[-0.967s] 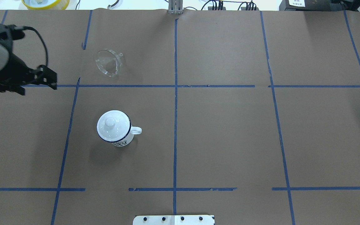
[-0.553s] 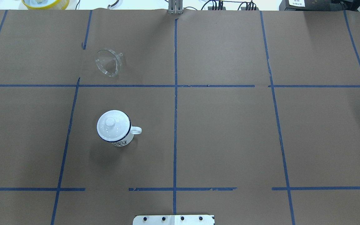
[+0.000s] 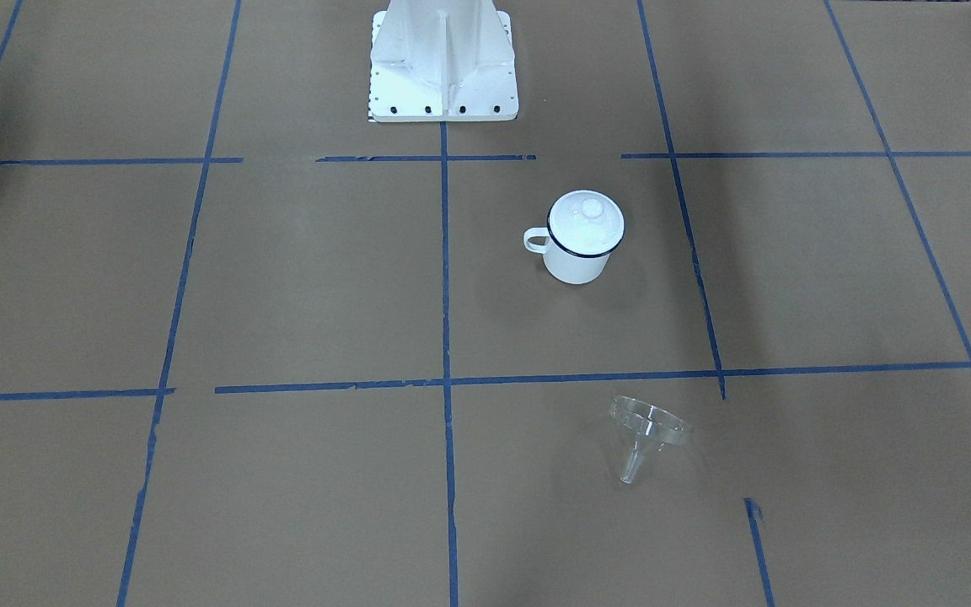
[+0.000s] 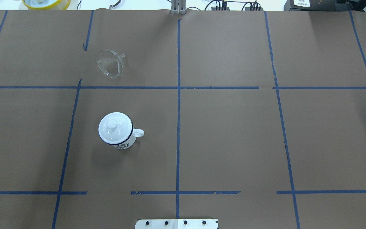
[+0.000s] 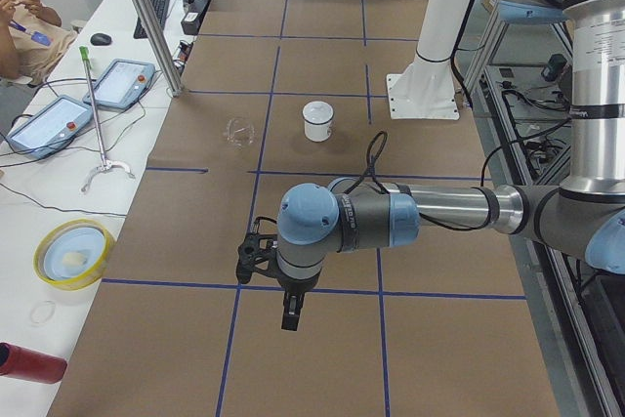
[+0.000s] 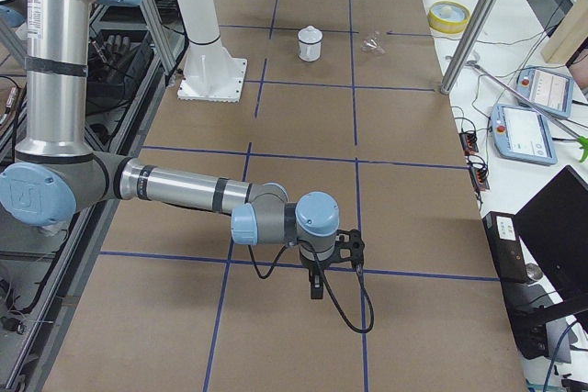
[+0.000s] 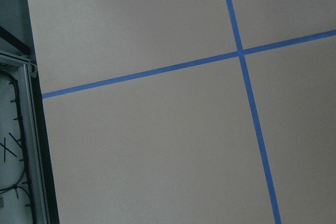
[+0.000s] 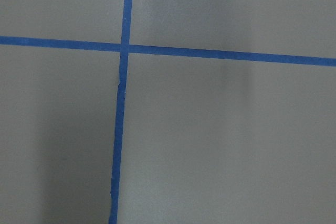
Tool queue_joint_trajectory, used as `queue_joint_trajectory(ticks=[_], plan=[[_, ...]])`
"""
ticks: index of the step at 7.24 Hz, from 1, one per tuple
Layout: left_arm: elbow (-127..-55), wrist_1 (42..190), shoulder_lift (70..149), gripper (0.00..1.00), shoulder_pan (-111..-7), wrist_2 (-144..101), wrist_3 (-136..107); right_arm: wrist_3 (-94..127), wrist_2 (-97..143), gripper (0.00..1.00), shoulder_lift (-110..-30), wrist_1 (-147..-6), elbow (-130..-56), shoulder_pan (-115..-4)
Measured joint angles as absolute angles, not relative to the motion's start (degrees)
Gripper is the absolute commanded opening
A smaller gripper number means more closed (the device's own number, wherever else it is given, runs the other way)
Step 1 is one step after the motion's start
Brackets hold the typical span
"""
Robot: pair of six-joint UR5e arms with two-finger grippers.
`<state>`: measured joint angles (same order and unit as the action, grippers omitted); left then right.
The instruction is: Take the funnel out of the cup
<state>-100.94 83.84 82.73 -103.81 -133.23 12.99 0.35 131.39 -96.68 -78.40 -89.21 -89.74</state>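
Your funnel lies well apart from the cup, so the left gripper and right gripper hang aside, their openness impossible to tell.

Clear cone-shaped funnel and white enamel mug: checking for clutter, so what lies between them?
In the overhead view, only a blue tape line crosses the brown paper between the clear cone-shaped funnel and the white enamel mug.

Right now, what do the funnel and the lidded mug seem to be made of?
The funnel looks like clear plastic, perhaps glass: the brown paper shows through it. The mug looks like glossy white enamelled metal, judging by its thin dark blue rim and bright highlights; ceramic is possible.
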Motion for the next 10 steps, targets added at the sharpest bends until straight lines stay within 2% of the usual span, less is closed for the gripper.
queue_joint_trajectory(ticks=[5, 10], plan=[[-100.52, 83.91, 83.47, 1.00, -96.71, -134.47, 3.27, 0.35, 131.33, 1.00, -96.68, -78.40, -89.21, -89.74], [-100.32, 79.92, 85.88, 1.00, -95.96, -134.16, 2.47, 0.35, 131.39, 1.00, -96.68, -78.40, -89.27, -89.74]])
